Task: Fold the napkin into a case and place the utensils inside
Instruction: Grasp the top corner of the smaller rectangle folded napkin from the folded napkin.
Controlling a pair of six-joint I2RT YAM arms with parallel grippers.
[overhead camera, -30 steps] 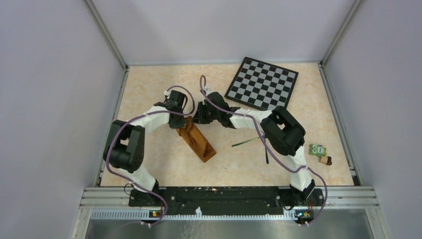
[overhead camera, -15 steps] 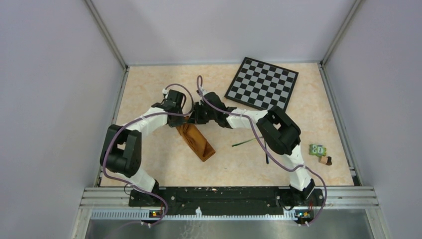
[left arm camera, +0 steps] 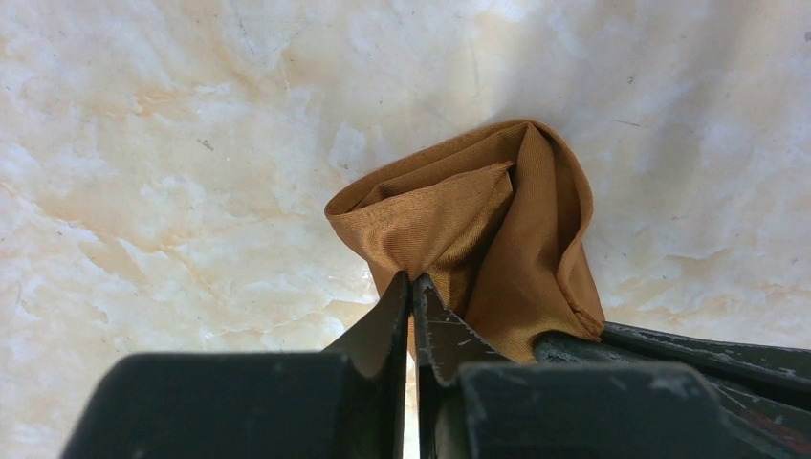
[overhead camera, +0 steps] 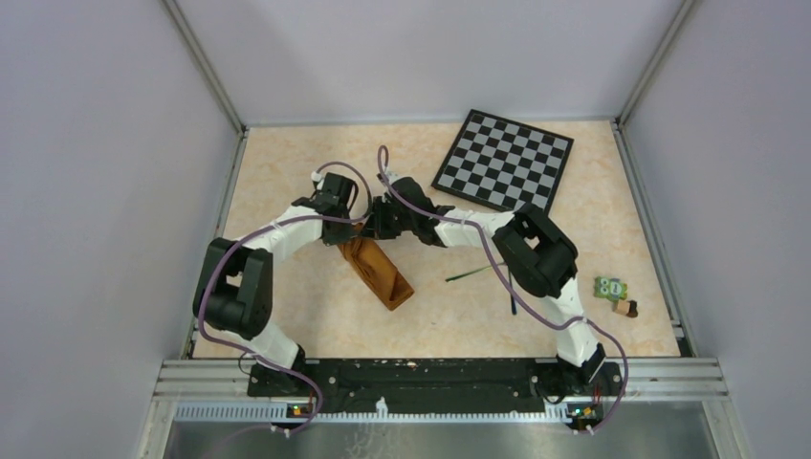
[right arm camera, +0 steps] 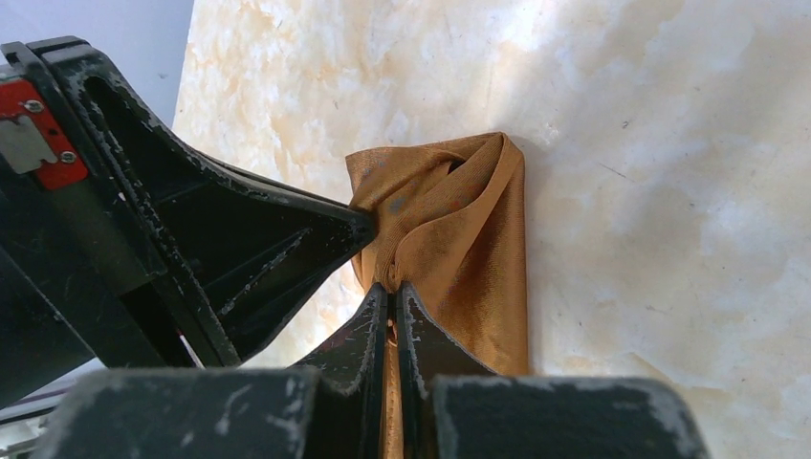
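The rust-brown napkin [overhead camera: 380,273] lies folded into a narrow strip, running diagonally from table centre toward the near right. Both grippers meet at its far end. My left gripper [left arm camera: 413,282] is shut, pinching a bunched corner of the napkin [left arm camera: 507,229]. Beside it, my right gripper [right arm camera: 392,290] is shut on the neighbouring fold of the napkin [right arm camera: 473,239]. The left gripper's dark fingers [right arm camera: 249,239] fill the left of the right wrist view. Of the utensils, the thin fork [overhead camera: 472,273] lies right of the napkin. A dark slim piece [overhead camera: 513,302], probably the spoon, shows under the right arm.
A black-and-grey checkered board [overhead camera: 504,160] lies tilted at the back right. Two small objects, one green [overhead camera: 610,288] and one brown [overhead camera: 627,308], sit near the right wall. Grey walls enclose the marbled tabletop [overhead camera: 287,172] on three sides.
The left gripper's jaws have closed onto the napkin's far end. Both grippers have barely moved, and the rumpled cloth end looks much as before.
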